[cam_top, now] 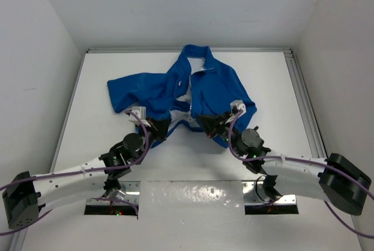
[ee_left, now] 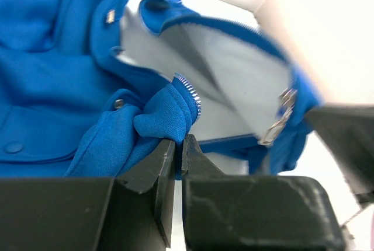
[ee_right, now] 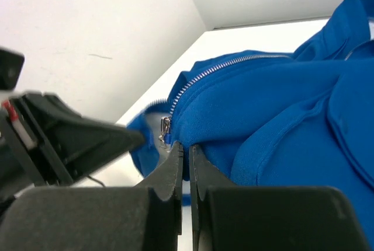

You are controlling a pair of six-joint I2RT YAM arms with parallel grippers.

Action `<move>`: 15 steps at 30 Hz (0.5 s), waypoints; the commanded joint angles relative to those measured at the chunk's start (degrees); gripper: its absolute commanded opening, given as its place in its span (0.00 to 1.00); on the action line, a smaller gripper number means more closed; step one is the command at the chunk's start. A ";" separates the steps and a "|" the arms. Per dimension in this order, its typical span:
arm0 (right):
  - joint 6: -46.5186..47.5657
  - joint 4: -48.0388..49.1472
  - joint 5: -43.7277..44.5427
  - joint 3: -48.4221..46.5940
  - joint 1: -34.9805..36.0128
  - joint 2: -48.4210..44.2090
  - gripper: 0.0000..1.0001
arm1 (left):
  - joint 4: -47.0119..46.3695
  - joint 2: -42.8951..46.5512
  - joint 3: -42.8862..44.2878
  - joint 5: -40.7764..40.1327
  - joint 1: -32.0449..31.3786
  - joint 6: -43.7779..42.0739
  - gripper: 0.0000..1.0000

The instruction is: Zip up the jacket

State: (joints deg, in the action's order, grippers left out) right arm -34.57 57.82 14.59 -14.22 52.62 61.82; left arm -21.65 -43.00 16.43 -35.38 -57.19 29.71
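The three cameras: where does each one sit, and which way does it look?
Top external: fixed above and behind, looking down on the table and blue jacket; left arm and right arm show.
Left wrist: on the left arm, looking along the left gripper, shut on the jacket's front edge by the zipper teeth.
Right wrist: on the right arm, looking along the right gripper, pinching the opposite front edge.
Shared: both wrist views show the zipper and the opposite gripper.
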 commanded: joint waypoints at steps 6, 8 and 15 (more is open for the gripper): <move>-4.45 9.14 -4.04 2.79 0.03 -2.58 0.00 | -10.30 -0.15 5.02 6.80 0.15 2.89 0.00; -5.95 10.11 -4.04 3.14 0.03 -2.85 0.00 | -12.27 -1.64 4.84 6.64 0.15 3.15 0.00; -9.99 15.11 -2.64 5.08 0.03 -1.09 0.00 | -17.20 -6.20 4.67 6.81 0.06 6.32 0.00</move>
State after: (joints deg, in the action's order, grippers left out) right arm -41.56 64.36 12.58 -9.43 52.62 60.51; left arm -32.08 -47.90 19.46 -29.78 -57.19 34.00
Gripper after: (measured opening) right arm 0.010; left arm 0.037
